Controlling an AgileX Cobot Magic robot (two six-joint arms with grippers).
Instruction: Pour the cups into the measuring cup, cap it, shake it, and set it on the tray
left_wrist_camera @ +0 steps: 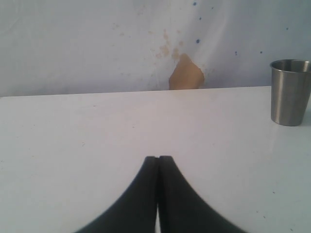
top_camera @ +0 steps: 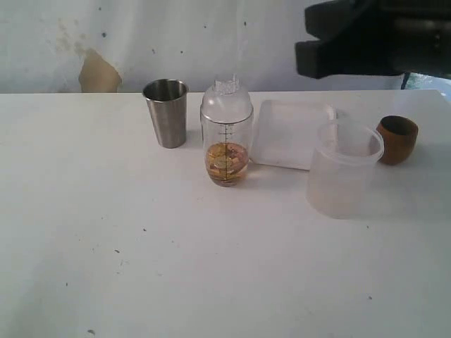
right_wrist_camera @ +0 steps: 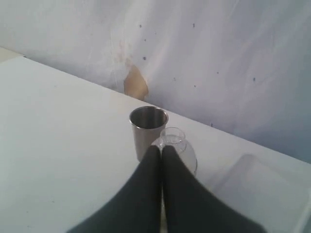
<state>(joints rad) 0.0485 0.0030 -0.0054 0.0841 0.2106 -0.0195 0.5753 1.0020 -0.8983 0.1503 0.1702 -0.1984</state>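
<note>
At mid-table the capped measuring cup (top_camera: 226, 134) is standing with amber liquid inside, just left of the tray (top_camera: 289, 134). Above, the right claw (right_wrist_camera: 162, 148) is hovering pinched shut and empty. The left claw (left_wrist_camera: 158, 158) is likewise holding nothing. For shaking, one claw should be opening wide, then gripping the body below the cap.

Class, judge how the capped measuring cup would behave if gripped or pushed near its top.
The measuring cup is tall and narrow, so a high push may tip it. Its amber liquid sits low, probably steadying it, though likely sloshing. The smooth wall may be slippery.
</note>
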